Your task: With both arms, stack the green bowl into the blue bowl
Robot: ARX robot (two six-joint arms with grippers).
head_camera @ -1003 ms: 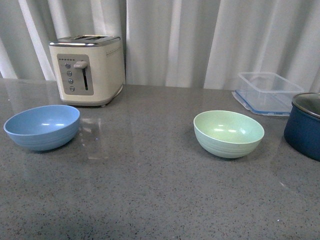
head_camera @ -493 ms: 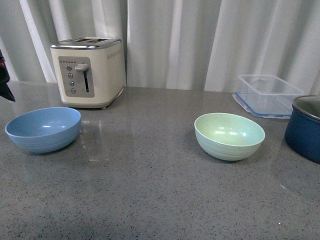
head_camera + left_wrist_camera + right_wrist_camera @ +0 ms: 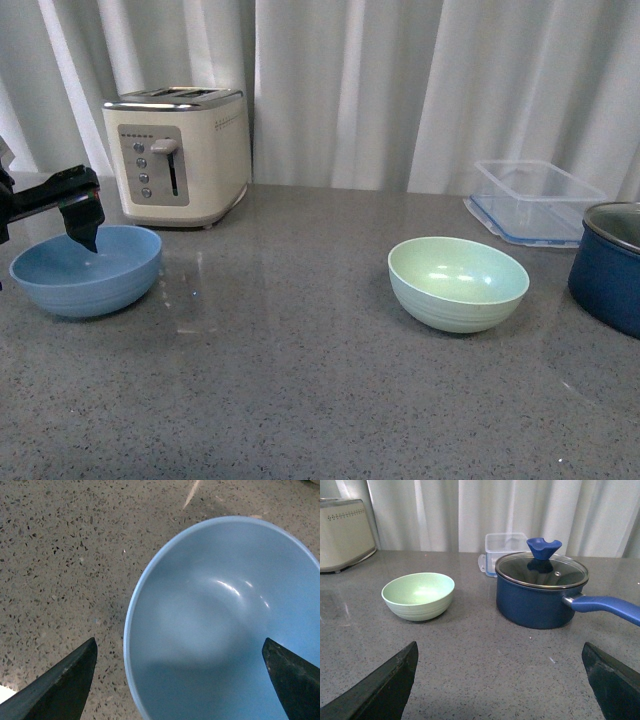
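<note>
So: grey speckled stone bench (image 3: 300, 400) carries everything, with a white curtain (image 3: 350, 90) behind. A cream two-slot toaster (image 3: 180, 150) is at the back left. A dark navy pot with glass lid (image 3: 540, 597) is far right, and a clear plastic lidded container (image 3: 535, 195) sits behind it. The light sky-blue round bowl (image 3: 85, 272) sits upright on the left, in front of the toaster. The pale mint-green round bowl (image 3: 458, 283) sits upright right of centre, well apart from the blue bowl, near the pot but not touching it.

The left gripper (image 3: 179, 682) is spread wide above the blue bowl, holding nothing. The right gripper (image 3: 499, 685) is also spread wide and holds nothing, low over the bench with the green bowl well ahead.

Risks:
- A pinch on the thin blue rim could tilt or skid that bowl on the glossy bench.
- The right arm's reach for the green bowl passes near the pot, so a wide swing could clip it.
- The bowls are the same size, so an off-centre drop would likely leave the green one cocked on the blue rim.

Views:
- Front shows only one left finger and no right arm.
- Left wrist shows both fingers, one outside the blue rim over the bench and one over the inside.
- Only right wrist shows the pot's blue knob and long handle.
</note>
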